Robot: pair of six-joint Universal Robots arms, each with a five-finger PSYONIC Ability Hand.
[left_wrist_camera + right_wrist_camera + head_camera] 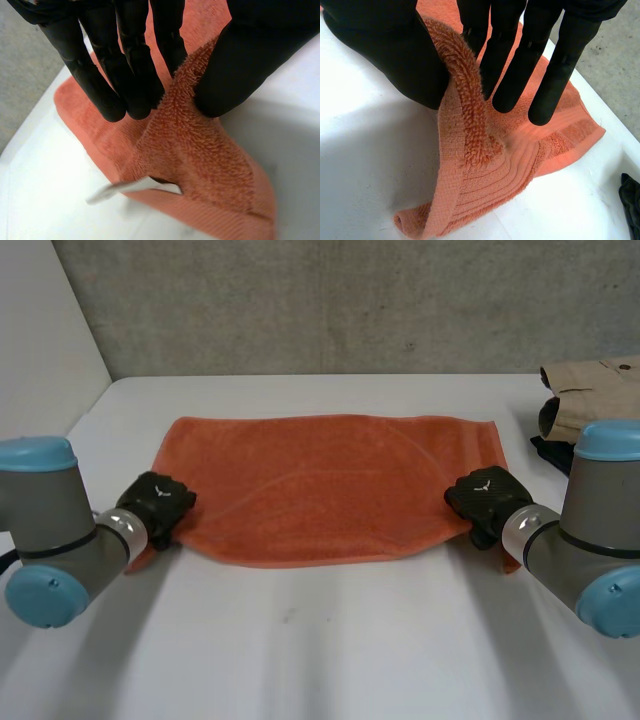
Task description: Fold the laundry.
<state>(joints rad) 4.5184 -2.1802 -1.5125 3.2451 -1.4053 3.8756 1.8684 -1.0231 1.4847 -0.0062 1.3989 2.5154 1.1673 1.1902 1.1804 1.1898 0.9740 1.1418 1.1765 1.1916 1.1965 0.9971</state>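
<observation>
Pinching the orange towel (pixel 320 485) by its near left corner, the left robot hand (pixel 157 502) has its thumb and fingers (pixel 125 65) clamped on a raised ridge of cloth. The right robot hand (pixel 487 495) grips the near right corner likewise. The towel lies spread mid-worktop (pixel 320 650), with beige clothes (pixel 592 390) well apart to the right. The grasp looks made. Next, I judge, both hands should lift together and carry the near edge level to the far one.

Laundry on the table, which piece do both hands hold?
The orange towel, spread flat: left hand and right hand pinch its two ends. The beige garment sits bunched at the far right, untouched.
</observation>
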